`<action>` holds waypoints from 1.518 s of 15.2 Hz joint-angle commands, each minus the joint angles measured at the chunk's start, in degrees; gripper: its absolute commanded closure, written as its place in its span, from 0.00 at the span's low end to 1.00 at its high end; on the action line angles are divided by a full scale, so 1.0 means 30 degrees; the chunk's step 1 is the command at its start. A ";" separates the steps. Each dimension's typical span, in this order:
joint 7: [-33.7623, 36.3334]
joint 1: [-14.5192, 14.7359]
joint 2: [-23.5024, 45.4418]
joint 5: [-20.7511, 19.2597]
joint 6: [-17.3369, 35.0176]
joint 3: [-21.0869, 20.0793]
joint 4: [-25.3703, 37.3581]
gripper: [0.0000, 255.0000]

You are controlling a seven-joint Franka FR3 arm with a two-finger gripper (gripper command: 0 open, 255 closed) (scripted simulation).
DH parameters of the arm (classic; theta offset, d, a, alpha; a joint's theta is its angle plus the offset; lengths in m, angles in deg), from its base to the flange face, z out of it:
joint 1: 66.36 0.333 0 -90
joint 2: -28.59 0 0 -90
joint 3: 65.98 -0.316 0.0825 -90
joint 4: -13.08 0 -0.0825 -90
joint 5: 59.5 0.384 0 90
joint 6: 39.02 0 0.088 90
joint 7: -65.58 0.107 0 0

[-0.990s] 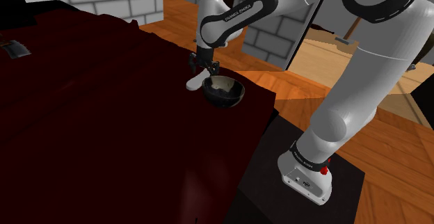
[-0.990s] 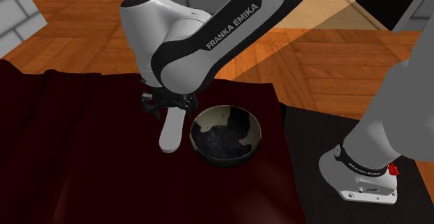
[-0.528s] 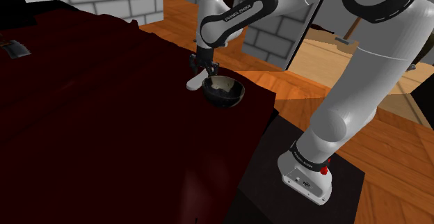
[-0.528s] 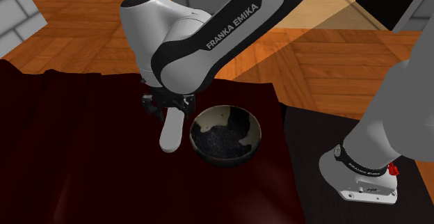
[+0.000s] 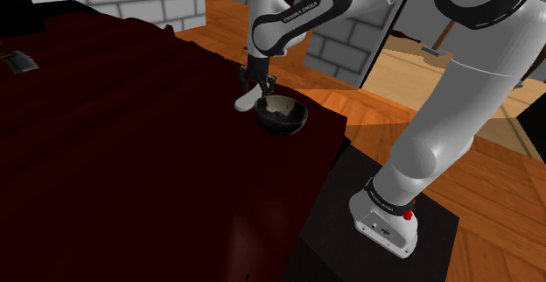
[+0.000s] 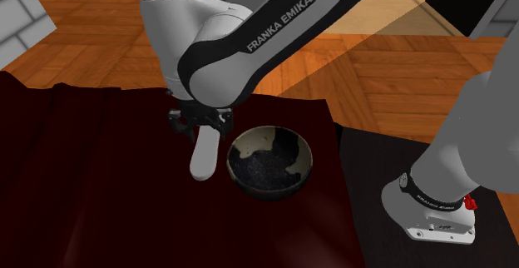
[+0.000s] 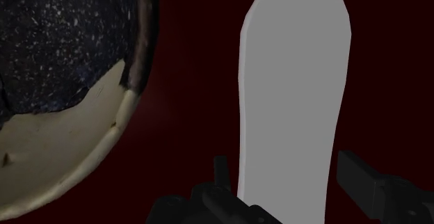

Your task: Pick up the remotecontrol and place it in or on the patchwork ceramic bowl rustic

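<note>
The remote control (image 7: 292, 83), a plain pale grey flat bar with rounded ends, is being clasped across its narrow width near one end by the black jaws, which are closing on its two long edges. It is stretching out lengthwise from them, about flat, just beside the dark speckled bowl with cream patches (image 6: 268, 188) and outside its rim. Whether its far tip is touching the dark red counter (image 6: 100, 200) cannot be told. It is probably light and stiff, with smooth sides, so an end grip is risking a swing or a slip; a hold nearer the middle would balance better. The bowl looks hard and chippable, calling for a gentle release. The remote is carrying no buttons or label. The white arm (image 6: 279, 23) is reading "FRANKA EMIKA".
</note>
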 commanded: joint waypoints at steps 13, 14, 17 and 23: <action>-0.0664 -0.0142 -0.1801 0.0874 -0.3329 -0.0079 0.1662 1.00; -0.0698 -0.0148 -0.1902 0.0919 -0.3574 -0.0078 0.1812 1.00; -0.0789 -0.0164 -0.2182 0.1039 -0.4311 -0.0073 0.2289 1.00; -0.0934 -0.0190 -0.2630 0.1222 -0.5796 -0.0055 0.3355 1.00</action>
